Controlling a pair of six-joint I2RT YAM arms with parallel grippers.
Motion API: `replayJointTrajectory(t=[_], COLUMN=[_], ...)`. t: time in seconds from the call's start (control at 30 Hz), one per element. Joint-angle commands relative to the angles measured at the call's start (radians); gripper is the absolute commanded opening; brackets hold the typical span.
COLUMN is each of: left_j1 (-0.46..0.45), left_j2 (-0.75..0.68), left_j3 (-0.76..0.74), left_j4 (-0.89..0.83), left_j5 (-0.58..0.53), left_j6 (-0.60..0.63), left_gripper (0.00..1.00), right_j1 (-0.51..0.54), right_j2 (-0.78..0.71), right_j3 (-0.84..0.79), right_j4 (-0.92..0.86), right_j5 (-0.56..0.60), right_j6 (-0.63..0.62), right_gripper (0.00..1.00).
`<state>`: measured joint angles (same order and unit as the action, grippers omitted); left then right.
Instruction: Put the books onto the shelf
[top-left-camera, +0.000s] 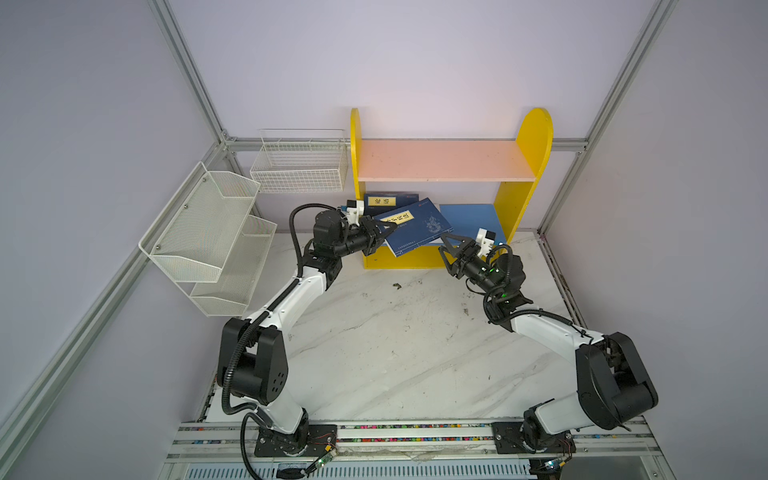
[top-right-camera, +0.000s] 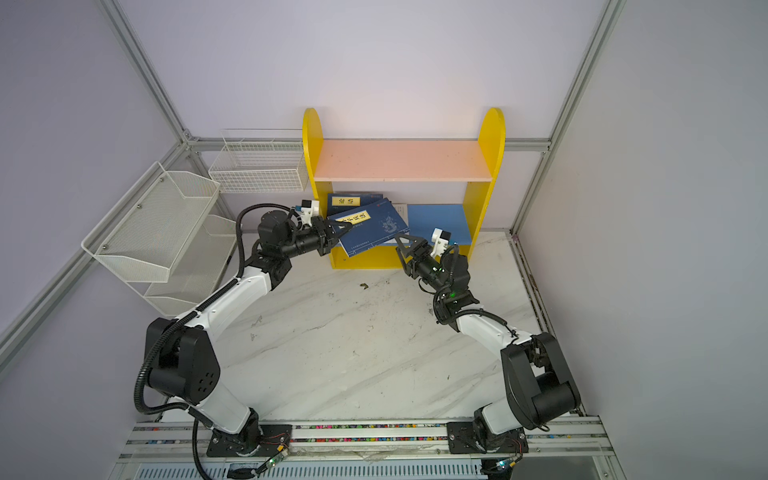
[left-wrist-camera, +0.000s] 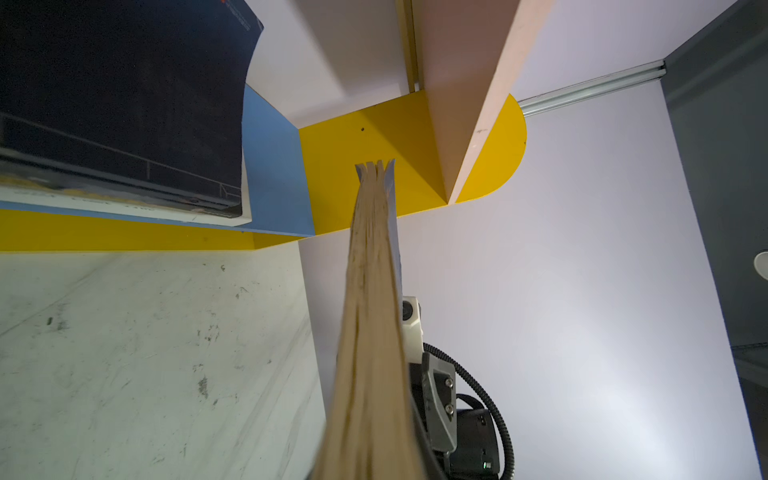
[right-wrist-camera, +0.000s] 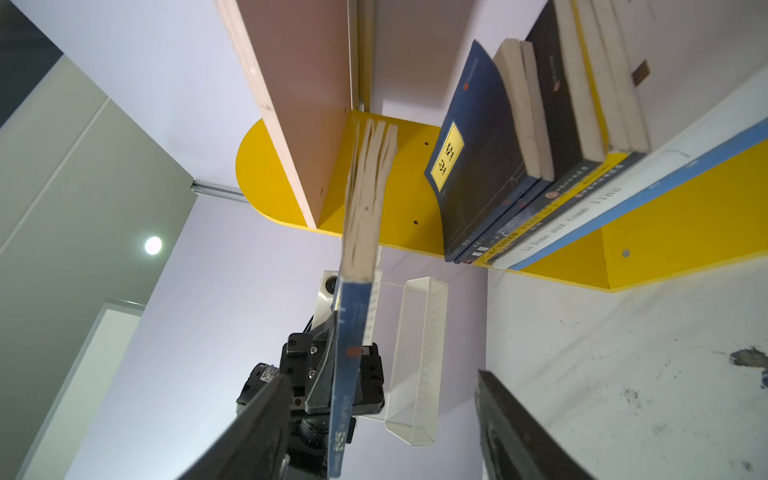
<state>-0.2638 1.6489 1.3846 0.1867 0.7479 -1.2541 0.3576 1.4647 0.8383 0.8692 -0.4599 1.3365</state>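
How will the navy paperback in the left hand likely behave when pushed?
Probably floppy: the navy paperback is thin, its page edges splaying. Pinched at one edge by the left hand, it may droop or swivel.

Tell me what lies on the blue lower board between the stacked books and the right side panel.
Nothing; that stretch of the blue board is bare in both top views.

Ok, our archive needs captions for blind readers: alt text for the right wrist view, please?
The left gripper clamps a navy book edge-on, its fanned pages pointing toward the yellow shelf. A stack of books lies on the shelf's lower board, and a white mesh rack shows behind the gripper.
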Motion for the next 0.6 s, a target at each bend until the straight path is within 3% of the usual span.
replayJointTrajectory(t=[0.0, 0.2, 0.37, 0.47, 0.57], left_j1=[0.019, 0.036, 0.041, 0.041, 0.041], left_j2=[-0.013, 0.009, 0.019, 0.023, 0.025], left_j3=[0.186, 0.244, 0.273, 0.278, 0.282], left_j4=[-0.141, -0.178, -0.236, -0.236, -0.242], left_j5=[0.154, 0.248, 0.260, 0.279, 0.293], left_j6=[0.132, 0.172, 0.209, 0.208, 0.218], left_gripper=[0.00, 0.00, 0.00, 0.00, 0.00], right_j1=[-0.055, -0.096, -0.103, -0.108, -0.109], right_j2=[-0.049, 0.002, 0.013, 0.024, 0.044], right_j3=[-0.003, 0.065, 0.115, 0.132, 0.144], right_j4=[-0.038, -0.021, -0.021, -0.021, -0.021], right_j5=[-0.138, -0.338, -0.354, -0.359, -0.371], right_j6=[-0.071, -0.089, -0.105, -0.100, -0.084], right_gripper=[0.75, 0.79, 0.80, 0.74, 0.58])
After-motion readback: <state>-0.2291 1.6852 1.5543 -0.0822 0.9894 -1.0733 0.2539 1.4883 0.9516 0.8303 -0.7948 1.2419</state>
